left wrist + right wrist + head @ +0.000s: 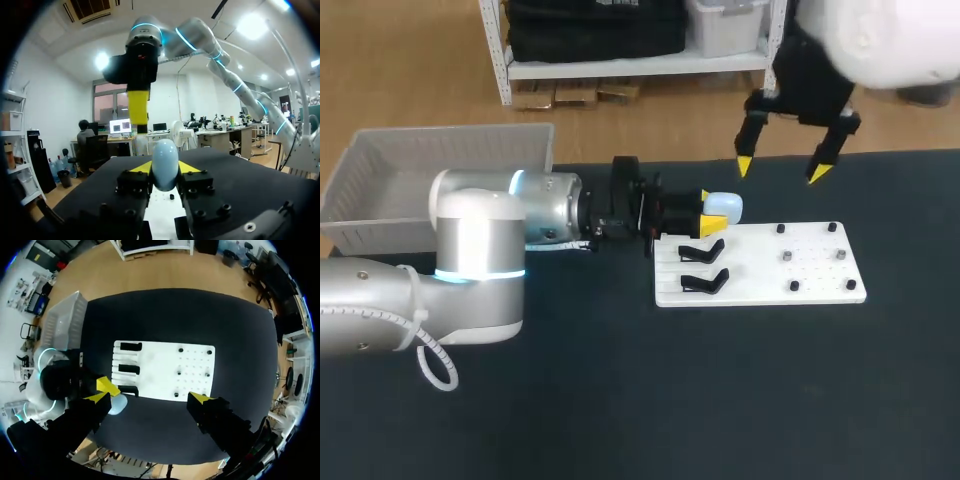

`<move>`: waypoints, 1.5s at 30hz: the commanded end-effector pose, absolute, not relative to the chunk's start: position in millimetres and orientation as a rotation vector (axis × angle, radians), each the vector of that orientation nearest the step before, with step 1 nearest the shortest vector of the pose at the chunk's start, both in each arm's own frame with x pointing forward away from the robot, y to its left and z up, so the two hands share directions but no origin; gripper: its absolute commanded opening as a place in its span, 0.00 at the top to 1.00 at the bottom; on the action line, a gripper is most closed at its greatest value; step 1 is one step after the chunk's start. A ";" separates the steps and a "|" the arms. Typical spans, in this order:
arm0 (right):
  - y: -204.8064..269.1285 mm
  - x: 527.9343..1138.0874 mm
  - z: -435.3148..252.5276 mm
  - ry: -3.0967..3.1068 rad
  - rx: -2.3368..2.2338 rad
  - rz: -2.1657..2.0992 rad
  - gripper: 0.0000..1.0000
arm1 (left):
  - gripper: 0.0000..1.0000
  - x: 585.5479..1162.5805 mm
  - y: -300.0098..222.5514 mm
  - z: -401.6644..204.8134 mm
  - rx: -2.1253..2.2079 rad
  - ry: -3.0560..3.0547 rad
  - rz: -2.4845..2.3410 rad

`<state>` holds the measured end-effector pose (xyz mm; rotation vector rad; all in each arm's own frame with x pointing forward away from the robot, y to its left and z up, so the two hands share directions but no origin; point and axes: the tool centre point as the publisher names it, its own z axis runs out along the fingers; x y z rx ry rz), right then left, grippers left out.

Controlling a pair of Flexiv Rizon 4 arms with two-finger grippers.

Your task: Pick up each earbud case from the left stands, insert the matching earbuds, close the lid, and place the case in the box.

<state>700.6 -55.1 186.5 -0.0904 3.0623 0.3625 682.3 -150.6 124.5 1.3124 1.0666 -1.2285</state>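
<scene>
Now the left gripper (710,212) has its fingers clamped on the pale blue earbud case (724,207) at the white stand board's (820,278) upper-left corner, mid-frame, while the right gripper (781,168) hangs spread open at upper right, so lift straight and level, clear of the black stands (702,268).

The earbud case (724,207) is small, pale blue and round like an egg. Its lid looks shut. It is squeezed from two sides between the yellow jaws of the left gripper (710,212), at the far left corner of the white board (760,270). Three black stands (129,369) sit in a row on the board's left side. Six tiny dark bits (786,256) dot its right side, too small to tell what they are. The pale box (450,133) stands well apart on the left.
</scene>
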 end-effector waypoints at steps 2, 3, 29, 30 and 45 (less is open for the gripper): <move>-80.6 664.5 199.8 2.866 -0.056 0.456 0.00 | 1.00 684.8 -136.3 133.4 1.304 1.077 -1.167; -80.6 664.5 199.8 2.866 -0.056 0.456 0.00 | 1.00 686.4 -128.4 138.7 1.306 1.087 -1.138; -80.6 664.5 199.8 2.866 -0.056 0.456 0.00 | 1.00 720.5 90.4 210.2 1.199 1.671 -0.480; -80.6 664.5 199.8 2.866 -0.056 0.456 0.00 | 1.00 722.7 96.4 207.4 1.188 1.698 -0.474; -80.6 664.5 199.8 2.866 -0.056 0.456 0.00 | 1.00 796.9 172.8 142.9 1.070 1.954 -0.443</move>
